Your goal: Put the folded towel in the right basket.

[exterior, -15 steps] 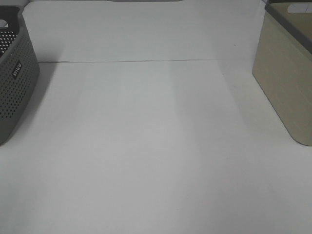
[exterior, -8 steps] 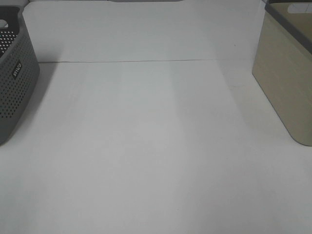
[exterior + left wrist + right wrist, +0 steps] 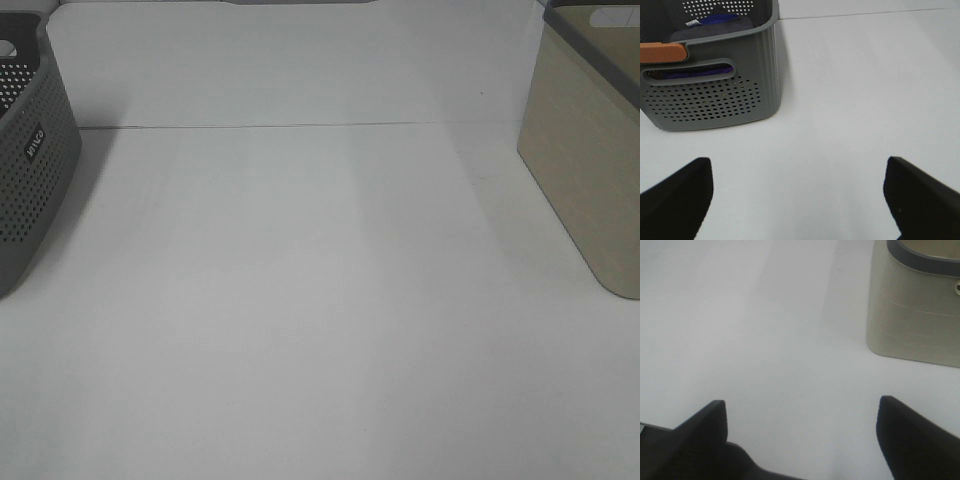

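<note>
A perforated grey plastic basket (image 3: 30, 160) and a smooth beige basket (image 3: 585, 150) are cut off at opposite table (image 3: 300, 300) edges. Both the left gripper (image 3: 799, 197) and right gripper (image 3: 802, 437) are held wide open, empty.

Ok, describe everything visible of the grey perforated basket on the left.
The grey basket looks like plastic, its walls dotted with small holes below a smooth rim, with a slot handle in one side. It stands upright on the white table at the left edge. Dark purple fabric lies inside. An orange piece sits at the rim.
</note>
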`<state>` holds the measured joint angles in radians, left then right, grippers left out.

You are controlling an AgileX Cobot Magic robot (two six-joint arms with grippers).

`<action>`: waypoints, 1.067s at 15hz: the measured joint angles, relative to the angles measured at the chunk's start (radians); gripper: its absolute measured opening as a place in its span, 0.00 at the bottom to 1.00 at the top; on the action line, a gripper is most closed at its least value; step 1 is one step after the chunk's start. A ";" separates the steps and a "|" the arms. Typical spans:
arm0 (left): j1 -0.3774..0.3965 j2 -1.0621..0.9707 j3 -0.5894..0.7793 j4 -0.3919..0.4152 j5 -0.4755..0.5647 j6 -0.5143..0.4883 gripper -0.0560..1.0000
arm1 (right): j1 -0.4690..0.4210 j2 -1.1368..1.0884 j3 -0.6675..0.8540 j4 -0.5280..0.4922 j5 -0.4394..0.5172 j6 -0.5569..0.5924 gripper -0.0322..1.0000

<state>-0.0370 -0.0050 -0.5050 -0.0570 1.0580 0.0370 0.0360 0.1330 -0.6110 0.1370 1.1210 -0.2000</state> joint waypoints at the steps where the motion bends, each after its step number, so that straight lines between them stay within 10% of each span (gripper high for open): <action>1: 0.000 0.000 0.000 0.000 0.000 0.000 0.88 | 0.000 0.000 0.000 0.000 0.000 0.000 0.78; 16: 0.000 0.000 0.000 0.000 0.000 0.000 0.88 | 0.036 -0.093 0.107 -0.084 -0.063 0.095 0.78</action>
<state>-0.0370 -0.0050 -0.5050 -0.0570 1.0580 0.0370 0.0720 0.0400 -0.5040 0.0530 1.0580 -0.1050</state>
